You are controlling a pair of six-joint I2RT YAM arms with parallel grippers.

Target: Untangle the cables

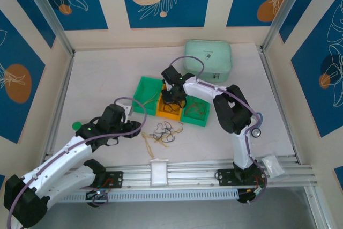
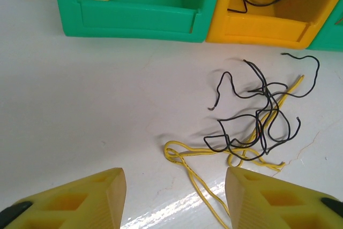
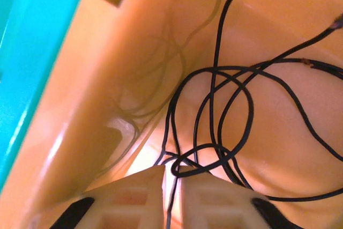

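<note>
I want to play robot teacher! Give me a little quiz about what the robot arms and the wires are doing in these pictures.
1. The right claw reaches down into a bin. What colour is that bin? A) green B) yellow C) blue
2. True or false: the left claw is gripping a yellow cable.
3. Which two colours of cable make up the tangle lying on the table?

Key:
1. B
2. False: it hangs open above the table with nothing in it.
3. Black and yellow.
</note>
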